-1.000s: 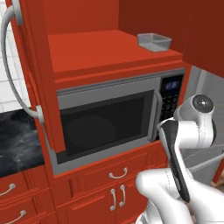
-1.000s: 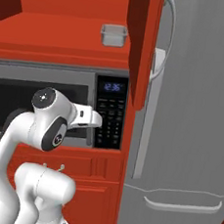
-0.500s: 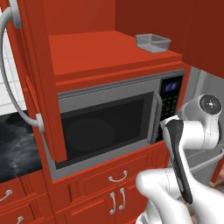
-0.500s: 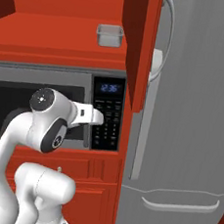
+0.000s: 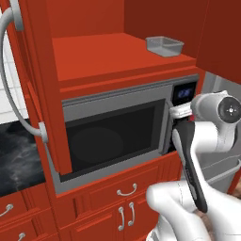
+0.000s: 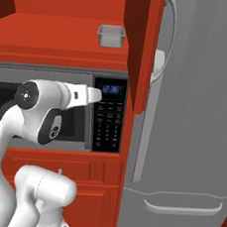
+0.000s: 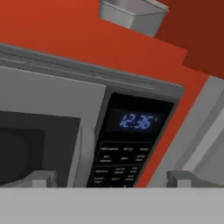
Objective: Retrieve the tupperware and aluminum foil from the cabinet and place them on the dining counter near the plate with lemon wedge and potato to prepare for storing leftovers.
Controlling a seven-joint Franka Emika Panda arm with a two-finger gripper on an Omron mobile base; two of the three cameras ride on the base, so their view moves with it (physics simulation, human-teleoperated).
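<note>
Cabinet door: red, swung open at the far left of the left base view; its curved silver bar handle faces out; in the right base view the other open door hangs edge-on between the shelf and the fridge.
Black marble desk: a glossy veined patch low on the left, below the open door; red drawers with silver pulls sit under it.
Cabinet: open; its red shelf floor lies directly above the microwave.
Microwave: grey frame, dark glass door, built in under the shelf; its keypad panel shows a blue 12:36.
Tupperware: pale grey translucent tub with a rim; upright on the shelf floor, toward its right near corner, above the keypad; also at and.
Hand: two grey fingertips stand well apart, so it is wide and holds nothing; it faces the keypad, below the tub and apart from it.
Arm: white, raised in front of the microwave.
Fridge: tall and grey, right of the cabinet.
</note>
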